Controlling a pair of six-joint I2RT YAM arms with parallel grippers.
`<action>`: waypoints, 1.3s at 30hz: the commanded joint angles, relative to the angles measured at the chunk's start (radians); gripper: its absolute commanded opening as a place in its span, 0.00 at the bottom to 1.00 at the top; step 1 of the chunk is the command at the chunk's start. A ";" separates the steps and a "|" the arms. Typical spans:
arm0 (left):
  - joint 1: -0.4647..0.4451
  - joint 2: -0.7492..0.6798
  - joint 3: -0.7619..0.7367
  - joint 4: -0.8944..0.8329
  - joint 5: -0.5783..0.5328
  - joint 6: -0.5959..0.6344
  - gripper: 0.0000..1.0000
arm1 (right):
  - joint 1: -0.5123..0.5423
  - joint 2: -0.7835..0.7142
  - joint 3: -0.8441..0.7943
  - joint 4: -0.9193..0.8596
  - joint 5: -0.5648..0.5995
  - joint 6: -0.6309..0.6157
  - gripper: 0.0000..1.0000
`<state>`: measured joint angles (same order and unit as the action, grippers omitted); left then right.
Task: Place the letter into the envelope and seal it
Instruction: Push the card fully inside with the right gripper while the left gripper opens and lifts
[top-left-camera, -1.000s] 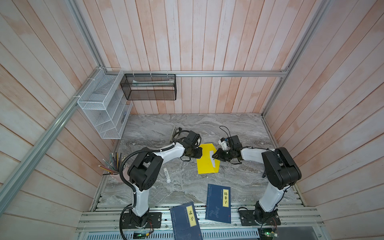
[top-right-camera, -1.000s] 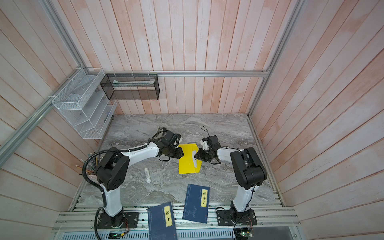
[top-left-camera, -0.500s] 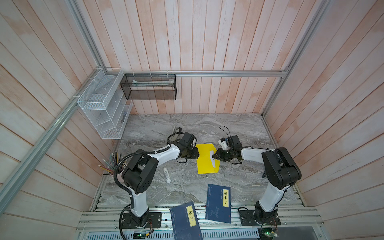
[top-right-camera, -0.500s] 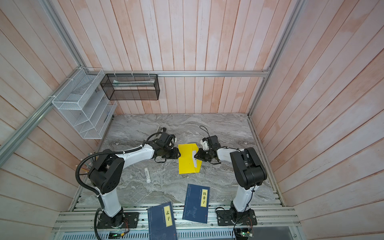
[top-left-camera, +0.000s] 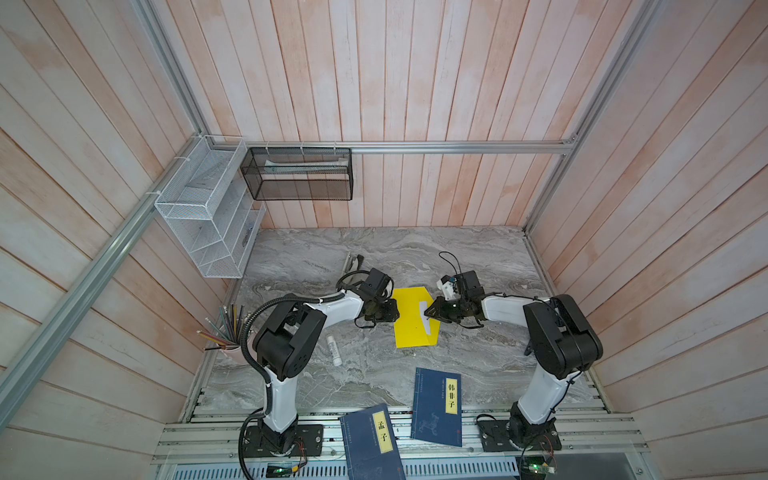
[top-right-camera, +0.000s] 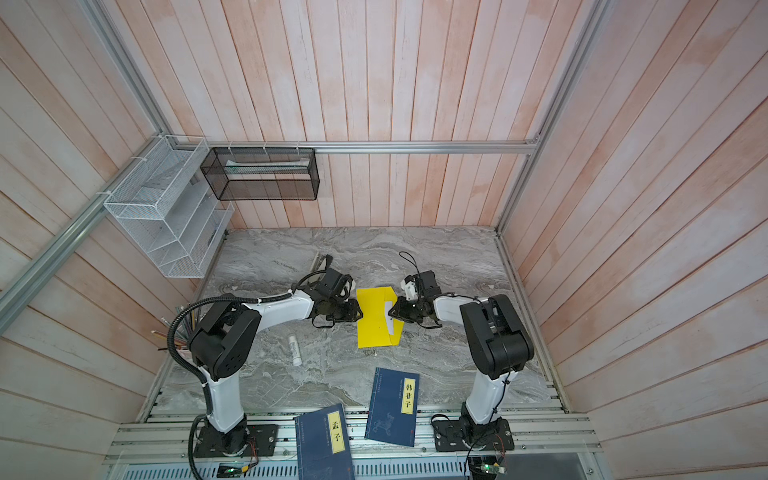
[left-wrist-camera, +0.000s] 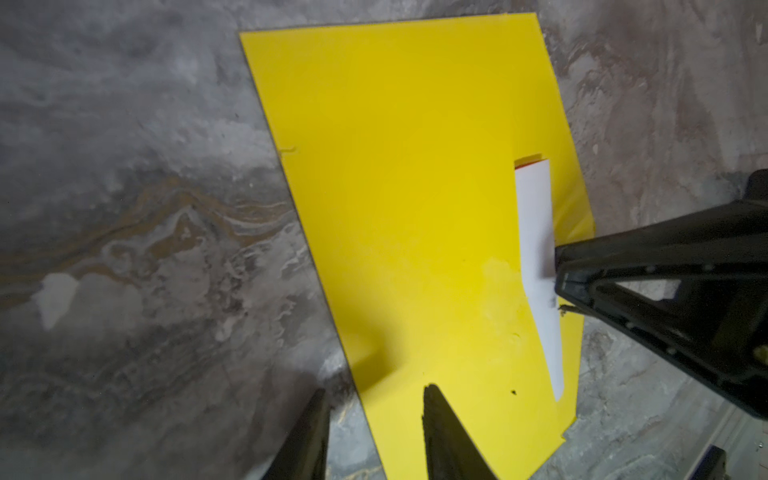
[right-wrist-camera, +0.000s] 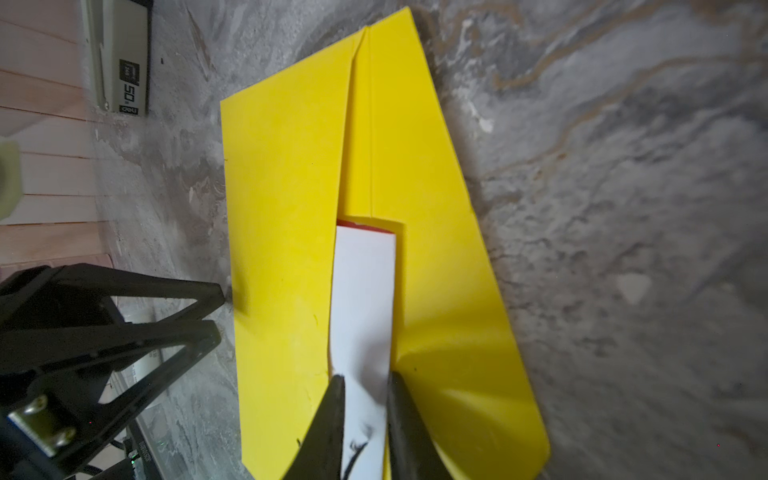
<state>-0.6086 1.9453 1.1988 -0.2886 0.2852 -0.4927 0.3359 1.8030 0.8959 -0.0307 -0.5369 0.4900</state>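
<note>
The yellow envelope (top-left-camera: 409, 322) (top-right-camera: 374, 328) lies flat on the marble table. The letter (top-left-camera: 426, 322) (right-wrist-camera: 363, 291) is mostly inside it; only a white strip with a red end shows between the envelope body and the raised flap (right-wrist-camera: 436, 291). My right gripper (top-left-camera: 429, 314) (right-wrist-camera: 365, 382) comes in from the right, and its narrow jaws are shut on that white strip. My left gripper (top-left-camera: 392, 316) (left-wrist-camera: 374, 409) sits at the envelope's left edge and is open. One of its fingers (left-wrist-camera: 436, 428) is over the yellow paper, the other over bare table. It holds nothing.
Two dark blue books (top-left-camera: 438, 405) (top-left-camera: 370, 440) lie at the front edge. A white glue stick (top-left-camera: 334, 351) and a pencil cup (top-left-camera: 230, 332) are on the left. A stapler (top-left-camera: 353, 262) lies behind the left gripper. Wire racks (top-left-camera: 203, 216) (top-left-camera: 297, 174) hang on the walls.
My left gripper has come down a little at the envelope's left edge. The right gripper and the letter have not moved.
</note>
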 joint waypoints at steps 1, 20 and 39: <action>0.004 0.031 0.006 0.019 0.020 0.000 0.40 | 0.004 0.019 0.017 -0.044 0.014 -0.007 0.22; 0.004 0.072 0.028 0.013 0.037 0.018 0.33 | 0.033 0.050 0.039 -0.018 -0.020 0.012 0.24; 0.003 0.073 0.039 0.006 0.031 0.026 0.31 | 0.041 0.059 0.025 0.035 -0.076 0.065 0.29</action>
<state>-0.6067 1.9842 1.2285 -0.2565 0.3176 -0.4828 0.3717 1.8370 0.9298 -0.0116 -0.5903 0.5388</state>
